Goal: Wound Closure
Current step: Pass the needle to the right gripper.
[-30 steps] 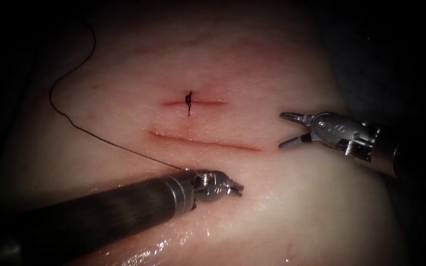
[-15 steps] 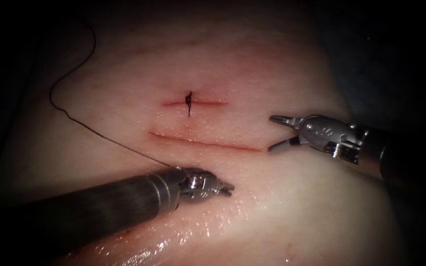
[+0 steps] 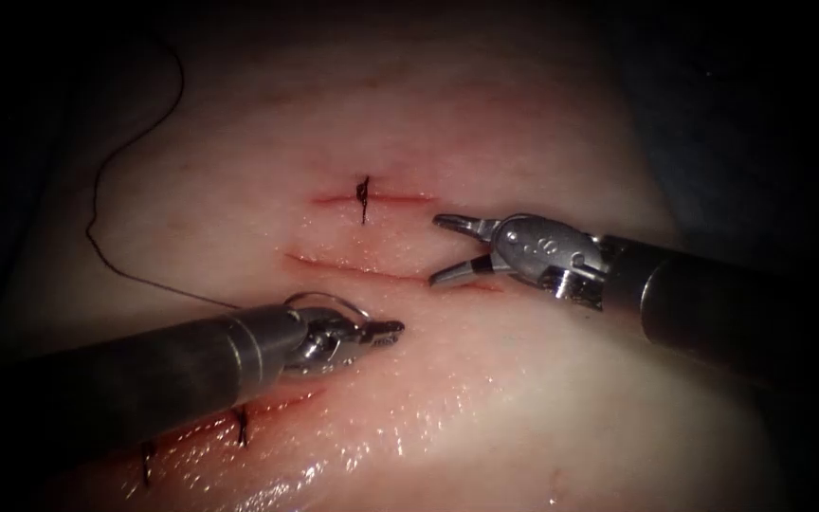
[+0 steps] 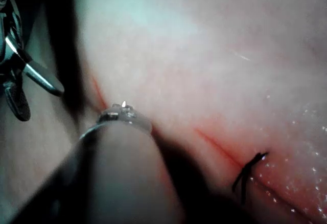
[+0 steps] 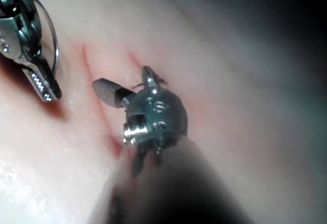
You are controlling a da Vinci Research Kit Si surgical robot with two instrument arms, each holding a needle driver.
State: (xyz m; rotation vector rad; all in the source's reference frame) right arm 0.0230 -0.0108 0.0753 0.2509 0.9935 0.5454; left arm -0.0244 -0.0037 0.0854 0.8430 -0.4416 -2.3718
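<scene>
my right tool [image 3: 447, 251]: jaws wide apart, holding nothing, over the cut's [image 3: 372, 269] right end | my left tool [image 3: 381, 331]: jaws clenched on the needle [image 3: 329, 301], near side of the cut, needle clear of the tissue [image 3: 523, 398]

Quick count of what's seen

Two tools [image 3: 443, 248] [image 3: 372, 332], one needle [image 3: 329, 301], one thread [image 3: 116, 256], three cuts [image 3: 372, 198] [image 3: 362, 268] [image 3: 267, 408] and three stitches [image 3: 363, 196] [image 3: 242, 427] [image 3: 147, 463] are counted on one tissue [image 3: 542, 398].

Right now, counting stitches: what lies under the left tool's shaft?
Two stitches on a red cut show beside the shaft; anything beneath is covered. Left tool holds the needle, not in tissue; right tool, open, holds nothing.
</scene>
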